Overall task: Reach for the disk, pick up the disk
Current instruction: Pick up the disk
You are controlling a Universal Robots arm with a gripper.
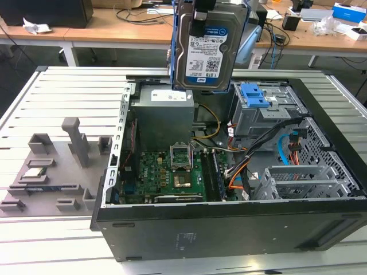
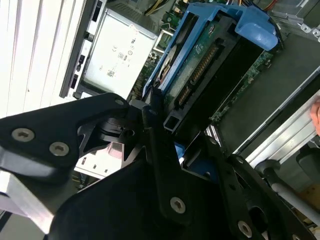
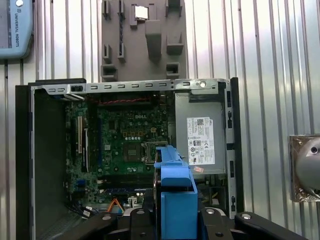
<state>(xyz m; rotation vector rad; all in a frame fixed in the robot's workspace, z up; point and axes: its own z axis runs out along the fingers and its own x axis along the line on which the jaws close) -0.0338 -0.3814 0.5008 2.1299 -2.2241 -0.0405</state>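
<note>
Black metal gripper (image 3: 175, 219) pinches the flat rectangular silver hard drive disk (image 1: 209, 48) front to back at its top end, in its smooth blue plastic caddy. The disk hangs upright above the open black metal computer case (image 1: 229, 232). Its glossy blue-and-white label shows barcodes and fine print. Beneath sit a green circuit board (image 1: 163, 172) and a ribbed aluminium table (image 1: 57, 91).

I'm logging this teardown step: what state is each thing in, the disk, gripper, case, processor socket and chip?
disk: lifted clear, upright above the case, label facing the exterior view.
gripper: shut on the disk's edge.
computer case: on its side, side panel off, open.
processor socket: cover flipped up, open.
processor chip: resting on the grey fixture beside the case.
</note>
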